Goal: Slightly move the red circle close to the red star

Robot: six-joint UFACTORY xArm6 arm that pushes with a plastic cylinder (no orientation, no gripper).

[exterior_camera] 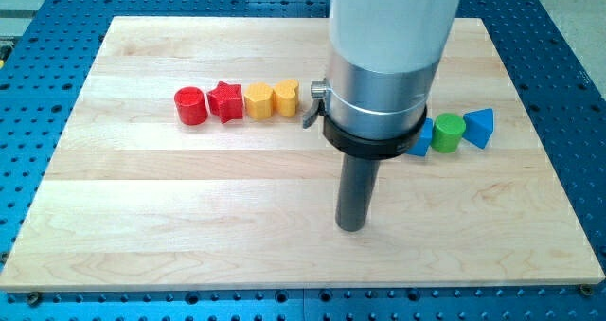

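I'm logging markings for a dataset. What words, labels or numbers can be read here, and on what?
None: no readable text on the board, the arm, my tip, the red circle, the red star or the other blocks.

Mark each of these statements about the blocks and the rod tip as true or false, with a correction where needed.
1. The red circle lies at the view's left of the red star. True.
2. My tip touches the red circle. False: it stands apart, toward the view's bottom right.
3. The green block sits beside the red star. False: the yellow hexagon does.
4. The yellow heart lies right of that yellow hexagon. True.
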